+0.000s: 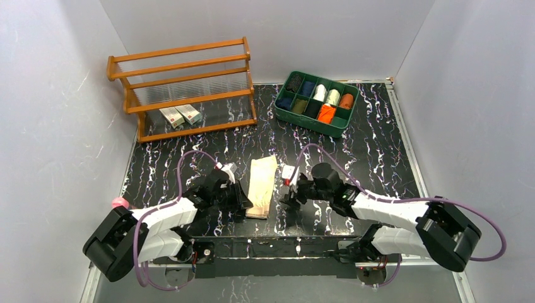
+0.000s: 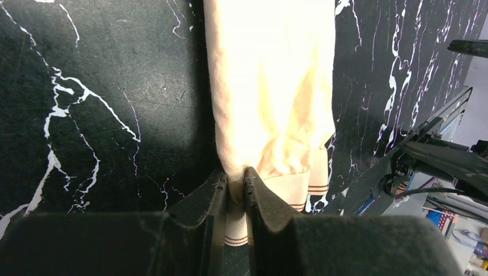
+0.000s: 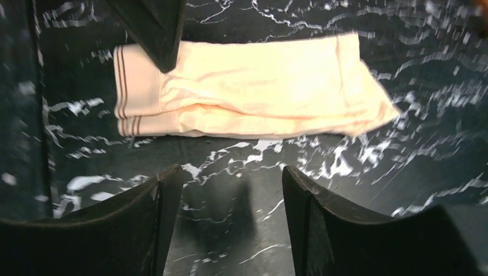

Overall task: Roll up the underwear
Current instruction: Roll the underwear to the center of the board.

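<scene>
The limp, light tan underwear [image 1: 262, 186] lies folded in a strip on the tabletop [image 1: 353, 151], left gripper [image 2: 235, 177] jaws clamped on its striped waistband, likely the firmest hold, right gripper [image 3: 230, 179] jaws apart and empty just beside it.

Open tabletop [image 1: 353, 151] beyond tan underwear [image 1: 262, 183]; rack [image 1: 183, 88], bin [image 1: 315, 103] block far edge; left gripper [image 2: 235, 179] at near end.

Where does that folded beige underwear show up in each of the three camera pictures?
Top external: tan underwear lies at the centre, slightly below the middle.
Left wrist: it runs from top centre down into the left gripper.
Right wrist: it lies across the upper half, above the open right gripper.
Shared landmark: the left gripper pinching its striped waistband end.
</scene>
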Controlling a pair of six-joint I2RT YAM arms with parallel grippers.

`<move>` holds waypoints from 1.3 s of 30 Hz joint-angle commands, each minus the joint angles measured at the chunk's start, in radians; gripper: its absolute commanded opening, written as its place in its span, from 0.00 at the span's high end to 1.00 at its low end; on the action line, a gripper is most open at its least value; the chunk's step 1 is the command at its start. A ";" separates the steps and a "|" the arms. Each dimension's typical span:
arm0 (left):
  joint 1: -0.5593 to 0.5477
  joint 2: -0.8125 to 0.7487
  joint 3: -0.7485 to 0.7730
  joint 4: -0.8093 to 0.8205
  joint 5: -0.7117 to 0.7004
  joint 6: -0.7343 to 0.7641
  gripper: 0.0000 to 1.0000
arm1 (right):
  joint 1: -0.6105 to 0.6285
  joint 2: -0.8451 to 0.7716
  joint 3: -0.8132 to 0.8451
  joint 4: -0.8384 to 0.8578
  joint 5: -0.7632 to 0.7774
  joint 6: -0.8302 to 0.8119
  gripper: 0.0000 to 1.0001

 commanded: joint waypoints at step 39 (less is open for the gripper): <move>0.049 0.131 0.036 -0.058 0.110 0.059 0.89 | 0.372 0.345 -0.067 0.350 0.141 -0.753 0.52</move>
